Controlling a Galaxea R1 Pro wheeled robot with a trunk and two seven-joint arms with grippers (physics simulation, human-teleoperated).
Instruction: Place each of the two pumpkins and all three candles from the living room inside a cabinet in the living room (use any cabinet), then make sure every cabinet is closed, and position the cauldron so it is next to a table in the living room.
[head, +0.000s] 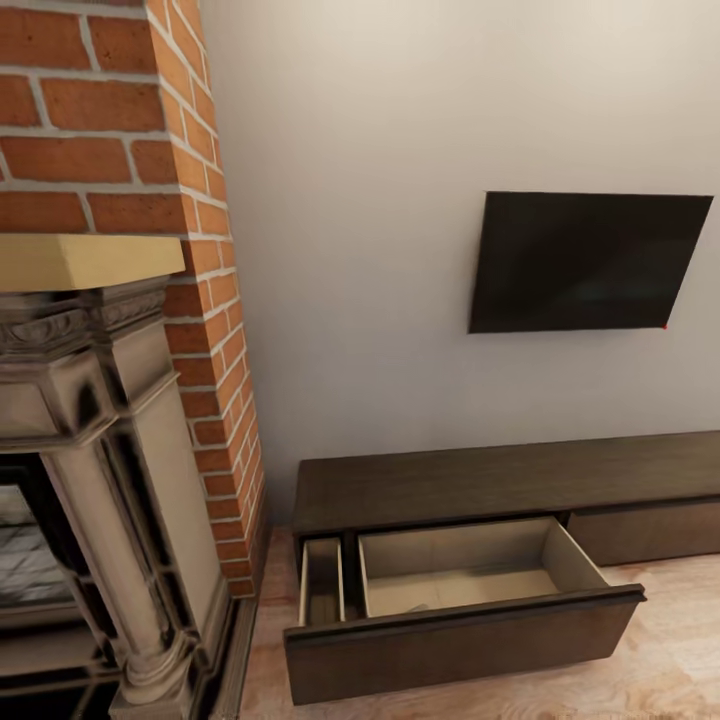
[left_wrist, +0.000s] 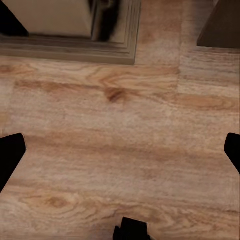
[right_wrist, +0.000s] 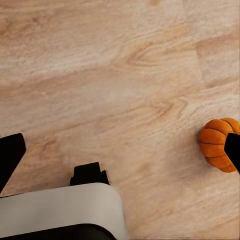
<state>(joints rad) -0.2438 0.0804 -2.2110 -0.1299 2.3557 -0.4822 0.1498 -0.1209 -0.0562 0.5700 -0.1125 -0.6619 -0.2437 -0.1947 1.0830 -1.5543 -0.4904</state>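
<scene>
Head view: the cabinet (head: 480, 480) runs low along the wall under the black TV (head: 590, 262), its left end beside the brick fireplace (head: 110, 300). The cabinet's left-hand drawer (head: 460, 600) is pulled fully out over the plank floor (head: 670, 650); what shows of its tan interior holds nothing. The section to its right is closed.

Right wrist view: right gripper (right_wrist: 120, 152) hangs over bare floor, jaws spread wide, nothing held. One pumpkin (right_wrist: 216, 144) sits on the planks, partly covered by one of the dark fingertips (right_wrist: 233, 150); contact cannot be judged.

Left wrist view: left gripper (left_wrist: 120, 152) is also wide open and empty above the floor, near the fireplace's base moulding (left_wrist: 70, 50).
</scene>
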